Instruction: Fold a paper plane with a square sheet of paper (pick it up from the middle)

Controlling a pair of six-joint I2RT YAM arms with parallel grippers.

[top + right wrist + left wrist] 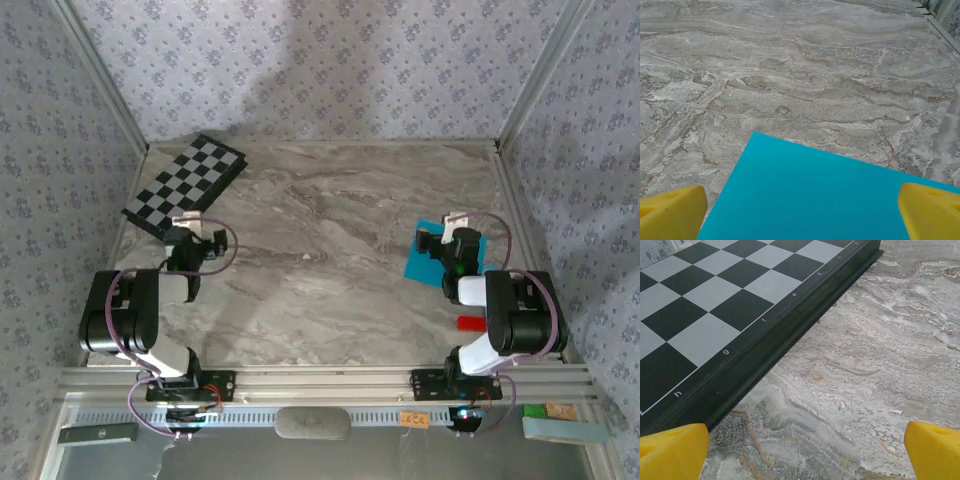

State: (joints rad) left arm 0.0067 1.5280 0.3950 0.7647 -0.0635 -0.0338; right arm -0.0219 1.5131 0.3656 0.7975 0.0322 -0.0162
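Left pincer [804, 452] wide; checkerboard [715, 305] edge lettered h–e.

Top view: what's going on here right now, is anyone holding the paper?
Nothing is held yet. The right gripper hangs open over the far part of the square sheet of paper, which lies flat and unfolded on the right side of the table. The left gripper is open too, over bare table beside the checkerboard. A small red block sits near the right arm's base.
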